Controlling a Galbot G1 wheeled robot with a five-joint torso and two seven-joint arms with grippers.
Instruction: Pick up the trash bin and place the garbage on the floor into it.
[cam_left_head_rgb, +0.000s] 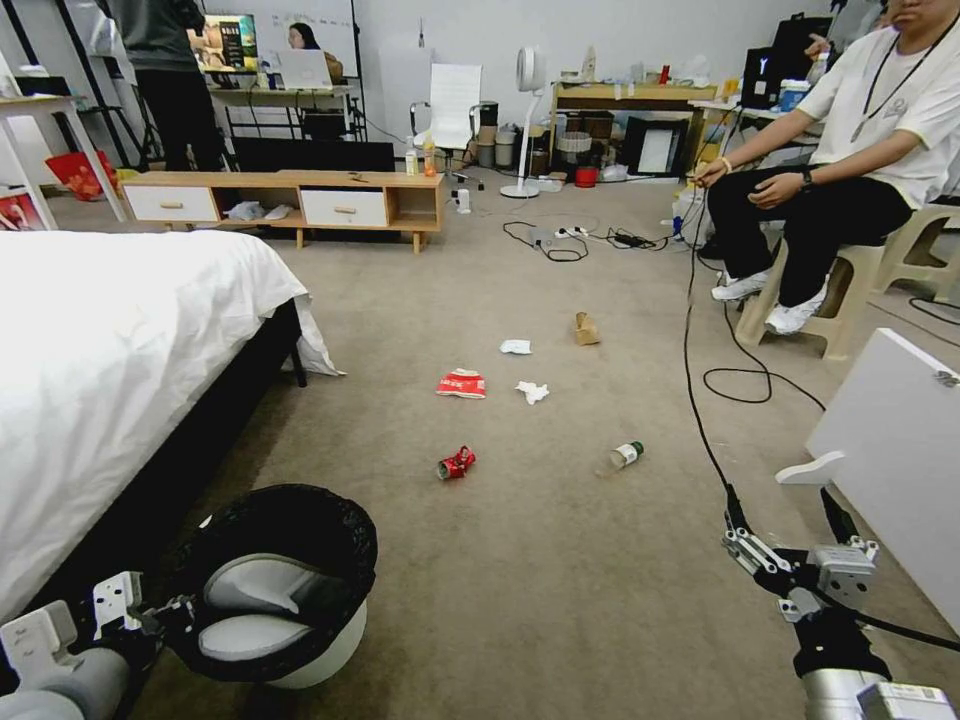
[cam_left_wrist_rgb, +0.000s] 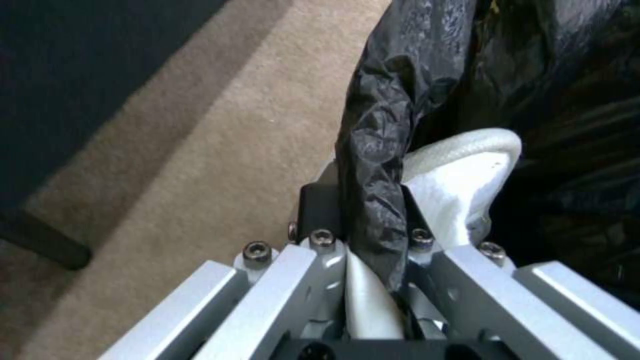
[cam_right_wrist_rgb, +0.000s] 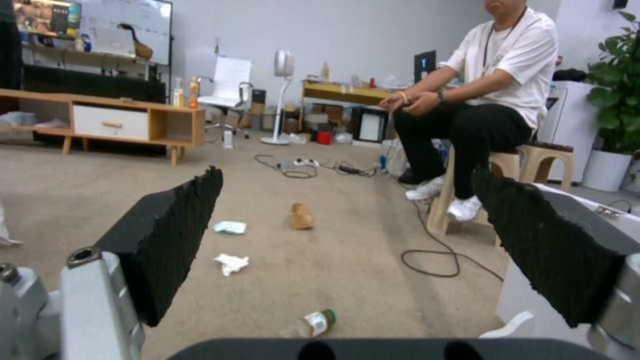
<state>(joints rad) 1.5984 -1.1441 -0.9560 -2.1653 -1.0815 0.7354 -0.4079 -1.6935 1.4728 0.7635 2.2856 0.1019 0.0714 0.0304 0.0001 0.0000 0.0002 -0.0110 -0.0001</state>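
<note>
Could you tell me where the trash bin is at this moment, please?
In the head view the trash bin sits low on the robot's left, beside the bed; the left pincer is shut on its bag-lined rim.

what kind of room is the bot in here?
Looks like a lab or office staged as a bedroom: a bed with white sheets and a low TV cabinet share the carpet with desks, loose cables and a standing fan.
</note>
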